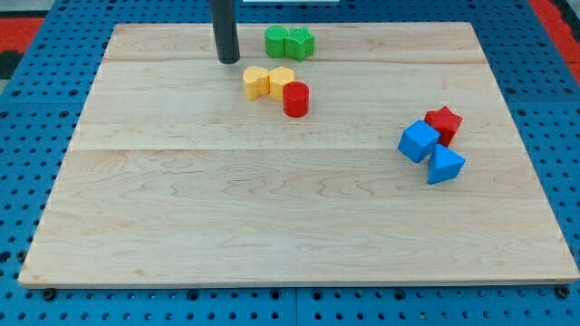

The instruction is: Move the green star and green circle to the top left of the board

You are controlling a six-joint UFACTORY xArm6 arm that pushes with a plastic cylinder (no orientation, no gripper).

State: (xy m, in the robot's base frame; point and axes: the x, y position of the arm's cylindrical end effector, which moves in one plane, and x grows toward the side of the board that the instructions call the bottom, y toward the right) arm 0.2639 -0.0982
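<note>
The green circle (275, 41) and the green star (300, 43) stand side by side and touching near the board's top edge, a little left of the middle. My tip (228, 61) rests on the board just to the left of the green circle, with a small gap between them. The rod rises out of the view's top.
A yellow heart (256, 82), a yellow hexagon (281, 80) and a red cylinder (296, 99) cluster just below the green pair. A blue cube (419, 141), a red star (444, 123) and a blue triangle (444, 165) sit at the right. The wooden board (136, 226) lies on a blue pegboard.
</note>
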